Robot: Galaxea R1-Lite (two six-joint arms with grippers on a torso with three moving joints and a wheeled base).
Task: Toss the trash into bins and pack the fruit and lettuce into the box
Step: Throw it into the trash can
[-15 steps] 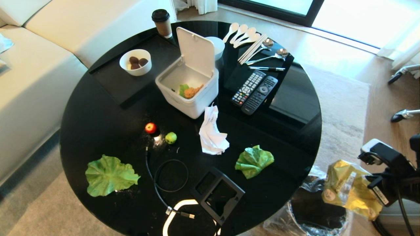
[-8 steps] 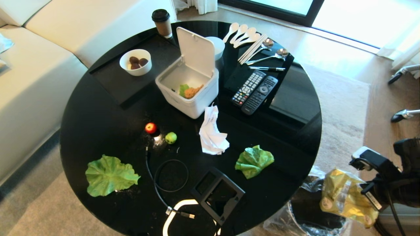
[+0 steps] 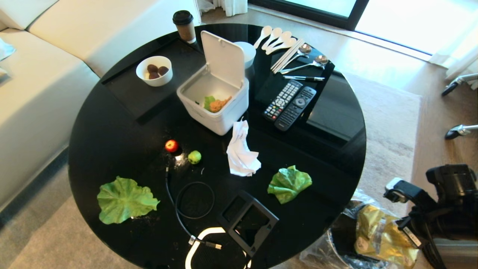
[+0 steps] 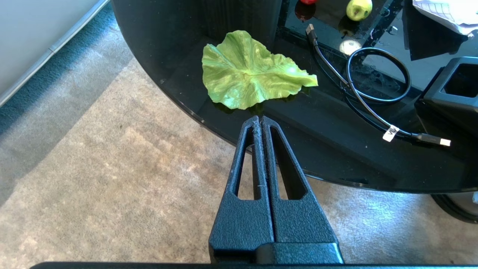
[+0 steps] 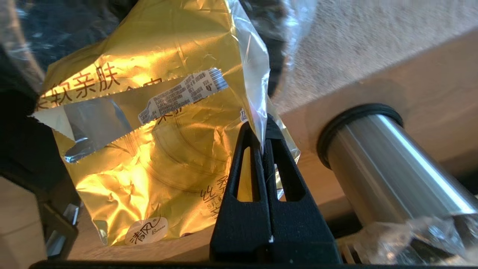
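Note:
My right gripper (image 5: pixel 263 130) is shut on an edge of the gold-yellow wrapper (image 3: pixel 384 237), which hangs off the table's right front over the mouth of a lined bin (image 3: pixel 317 254). A steel tube (image 5: pixel 392 164) shows beside it in the right wrist view. On the table lie the white tissue (image 3: pixel 242 151), a red apple (image 3: pixel 171 145), a green apple (image 3: pixel 194 157) and two lettuce leaves (image 3: pixel 125 200) (image 3: pixel 289 183). The white box (image 3: pixel 209 116) stands open, lid up. My left gripper (image 4: pixel 260 118) is shut and empty, just off the table edge near the left leaf (image 4: pixel 246 71).
A black square tray (image 3: pixel 248 220) and a looped cable (image 3: pixel 186 209) lie at the table's front. Behind are two remotes (image 3: pixel 289 104), a bowl (image 3: pixel 154 71), a coffee cup (image 3: pixel 184 25) and spoons (image 3: pixel 283 41). A sofa runs along the left.
My right gripper has sunk and shifted left with the wrapper, which now hangs lower over the bin's mouth. Nothing on the table has moved.

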